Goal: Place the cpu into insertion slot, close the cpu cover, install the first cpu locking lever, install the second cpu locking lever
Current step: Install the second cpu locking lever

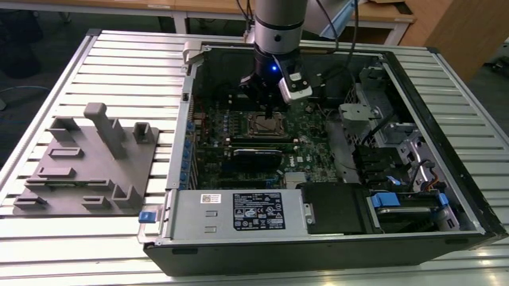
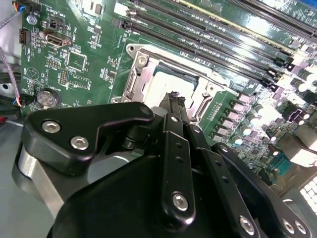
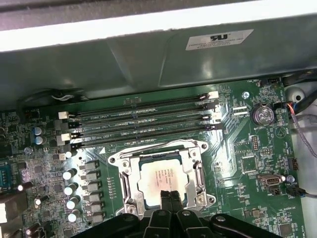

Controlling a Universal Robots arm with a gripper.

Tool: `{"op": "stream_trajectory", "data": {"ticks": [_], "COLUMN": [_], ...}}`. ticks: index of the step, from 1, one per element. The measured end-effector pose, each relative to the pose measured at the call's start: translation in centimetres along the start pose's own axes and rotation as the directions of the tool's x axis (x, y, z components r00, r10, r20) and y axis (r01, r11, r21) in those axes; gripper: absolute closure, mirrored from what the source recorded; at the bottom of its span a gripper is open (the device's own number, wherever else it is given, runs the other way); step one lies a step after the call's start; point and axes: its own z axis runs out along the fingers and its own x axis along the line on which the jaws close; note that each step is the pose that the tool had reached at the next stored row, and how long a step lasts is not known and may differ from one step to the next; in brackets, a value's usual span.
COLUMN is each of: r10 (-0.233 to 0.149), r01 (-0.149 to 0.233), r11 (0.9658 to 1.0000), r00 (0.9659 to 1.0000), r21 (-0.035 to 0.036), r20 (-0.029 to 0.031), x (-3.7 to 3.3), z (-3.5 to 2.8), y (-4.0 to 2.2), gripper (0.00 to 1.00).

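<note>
Open computer case (image 1: 445, 179), cpu (image 3: 163, 179) in insertion slot (image 3: 130, 186), cover (image 3: 195, 148) down

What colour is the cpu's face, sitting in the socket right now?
Dull silver-grey, with faint dark print. The cpu shows best in the first wrist view, framed by the silvery cpu cover.

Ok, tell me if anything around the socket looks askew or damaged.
Nothing stands out. The cpu lies flat and square in the insertion slot, the cpu cover frames it evenly, and the hand sits just above it.
</note>
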Motion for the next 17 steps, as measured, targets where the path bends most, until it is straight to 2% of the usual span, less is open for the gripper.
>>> {"op": "stream_trajectory", "data": {"ticks": [11, 17], "r10": [0.000, 0.000], "r01": [0.000, 0.000], "r11": [1.0000, 1.0000], "r00": [1.0000, 1.0000], "r21": [0.0000, -0.0002], "r20": [0.0001, 0.0000], "x": [-0.24, -0.37], "z": [-0.02, -0.03], "y": [-1.22, -1.62], "gripper": [0.89, 0.89]}}
